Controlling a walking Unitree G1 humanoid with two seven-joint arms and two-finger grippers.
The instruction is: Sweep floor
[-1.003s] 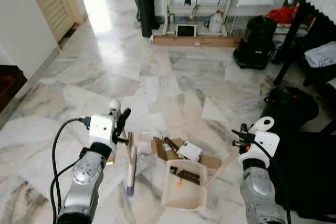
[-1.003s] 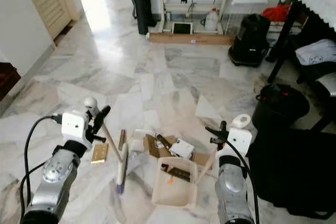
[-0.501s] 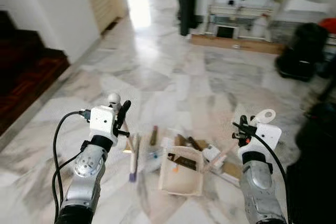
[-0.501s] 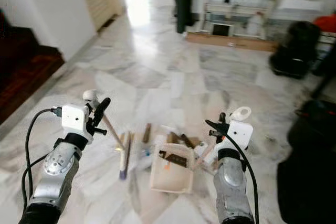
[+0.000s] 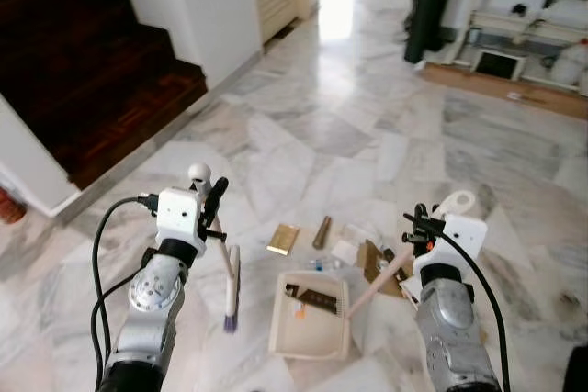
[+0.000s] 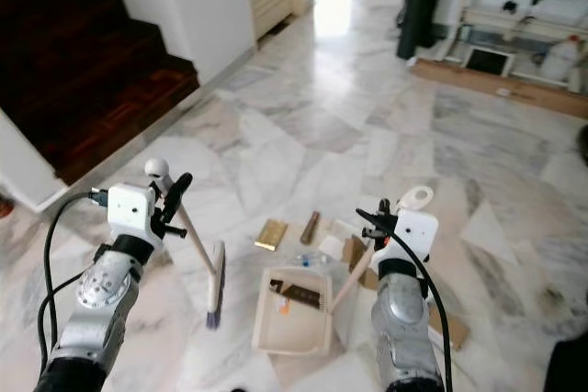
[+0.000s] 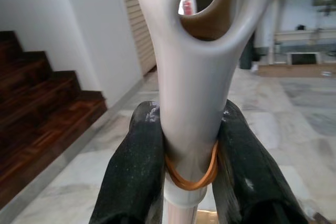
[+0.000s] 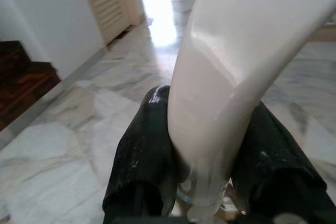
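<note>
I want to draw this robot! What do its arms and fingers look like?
Both arms are shiny silver metal. Each wrist carries a white boxy camera block with a black cable looping down from it. The left gripper and right gripper each have two long black fingers, rounded and a little scuffed.

I see a grey-veined white marble floor, dark brown wooden stairs, a cream dustpan, a white brush with purple bristle tips, and a gold wrapper.
</note>
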